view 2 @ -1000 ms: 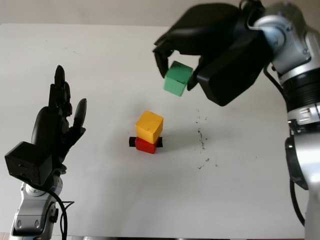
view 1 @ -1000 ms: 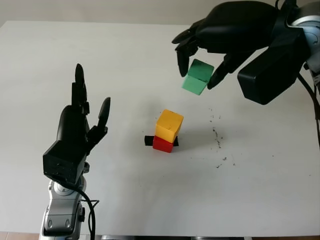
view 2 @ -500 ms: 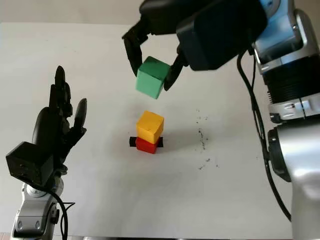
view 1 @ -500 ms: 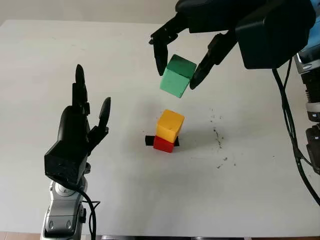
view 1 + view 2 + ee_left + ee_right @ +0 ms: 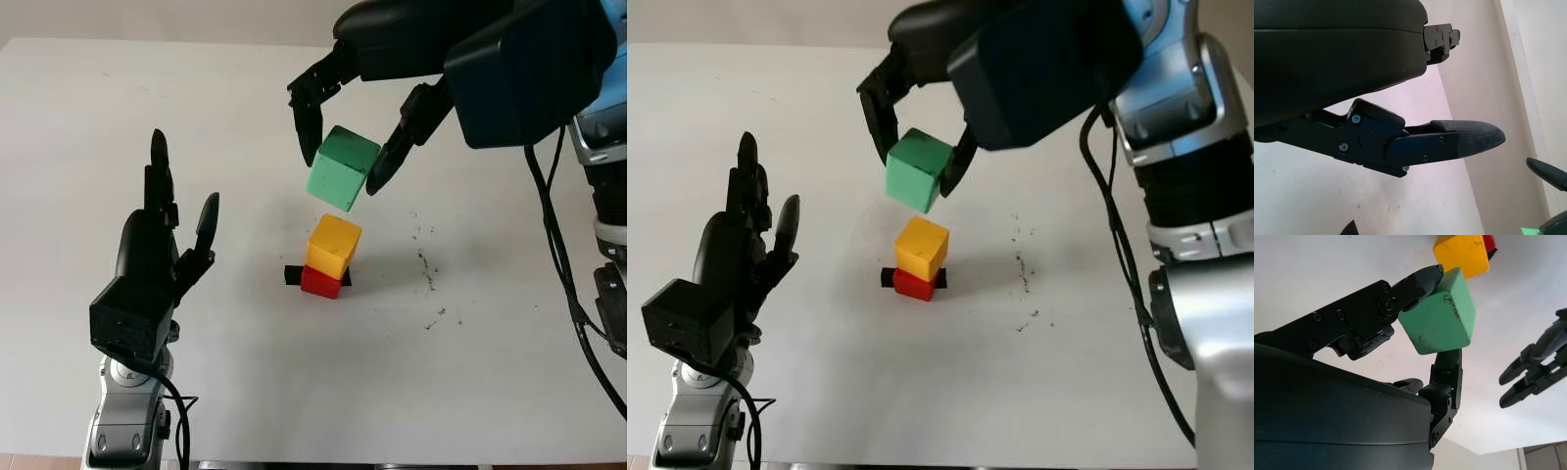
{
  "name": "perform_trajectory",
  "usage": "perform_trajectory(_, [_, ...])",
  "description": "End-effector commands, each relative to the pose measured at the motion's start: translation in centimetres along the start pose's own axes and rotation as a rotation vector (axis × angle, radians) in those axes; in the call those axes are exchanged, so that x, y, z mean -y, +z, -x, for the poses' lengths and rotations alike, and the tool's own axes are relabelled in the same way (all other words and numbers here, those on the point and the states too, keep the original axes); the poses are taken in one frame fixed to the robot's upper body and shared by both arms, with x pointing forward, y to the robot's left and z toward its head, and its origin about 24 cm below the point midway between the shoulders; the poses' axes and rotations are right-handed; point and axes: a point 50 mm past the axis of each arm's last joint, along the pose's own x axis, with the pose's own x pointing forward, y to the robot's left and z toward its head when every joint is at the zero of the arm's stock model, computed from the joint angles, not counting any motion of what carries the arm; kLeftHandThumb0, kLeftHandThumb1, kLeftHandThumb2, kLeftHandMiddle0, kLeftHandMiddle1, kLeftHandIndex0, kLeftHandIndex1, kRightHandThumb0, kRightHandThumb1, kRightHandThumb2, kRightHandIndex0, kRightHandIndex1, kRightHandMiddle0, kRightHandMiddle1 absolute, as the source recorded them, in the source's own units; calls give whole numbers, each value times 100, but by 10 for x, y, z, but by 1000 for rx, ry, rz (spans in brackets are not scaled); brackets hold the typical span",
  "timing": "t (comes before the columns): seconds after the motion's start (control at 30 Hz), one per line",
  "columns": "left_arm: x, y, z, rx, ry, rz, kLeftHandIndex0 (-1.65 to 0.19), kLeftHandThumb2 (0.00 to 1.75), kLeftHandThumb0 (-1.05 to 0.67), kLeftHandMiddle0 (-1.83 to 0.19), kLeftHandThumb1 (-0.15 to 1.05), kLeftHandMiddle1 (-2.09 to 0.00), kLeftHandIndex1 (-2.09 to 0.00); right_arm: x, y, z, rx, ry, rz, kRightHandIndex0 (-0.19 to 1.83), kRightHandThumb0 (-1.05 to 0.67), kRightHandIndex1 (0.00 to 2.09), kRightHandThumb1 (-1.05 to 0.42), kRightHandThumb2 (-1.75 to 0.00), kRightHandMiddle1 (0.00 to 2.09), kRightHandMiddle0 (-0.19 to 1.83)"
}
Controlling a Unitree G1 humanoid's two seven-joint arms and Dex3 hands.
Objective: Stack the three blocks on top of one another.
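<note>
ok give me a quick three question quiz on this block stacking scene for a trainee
1. True or false: the yellow block sits on the red block.
2. Which hand holds the green block? A) left hand B) right hand C) neither
3. Fill in: the green block is held in the air above the ____ block, not touching it.

Key:
1. True.
2. B: the right hand grips it; the left hand is open, raised over the table's left side.
3. Yellow.

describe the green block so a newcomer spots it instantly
On the white table, find the small stack at centre: yellow block on red block. Just above it, the right hand pinches the green block, the sole cube in the air.
</note>
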Motion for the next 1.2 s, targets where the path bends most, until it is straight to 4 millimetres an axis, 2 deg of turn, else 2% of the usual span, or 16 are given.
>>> perform_trajectory(0.0, [-1, 4, 1, 23, 1, -2, 15, 53, -82, 16, 105, -5, -5, -3, 1, 2, -18, 22, 15, 33, -41, 4, -91, -6, 147, 45])
perform_trajectory(0.43, [1, 6, 0, 34, -1, 1, 17, 55, -82, 18, 105, -5, -5, -24, 5, -12, 19, 80, 46, 37, -38, 6, -91, -5, 162, 41])
perform_trajectory(0.7, [1, 5, 2, 48, 0, 13, 17, 57, -83, 19, 105, -4, -5, -31, 3, -18, 5, 123, 40, 34, -39, 5, -92, -6, 154, 40])
perform_trajectory(1.17, [2, 4, 1, 24, 3, 14, 16, 54, -83, 18, 105, -5, -6, -34, 1, -22, 8, 98, 5, 36, -39, 6, -93, -5, 155, 38])
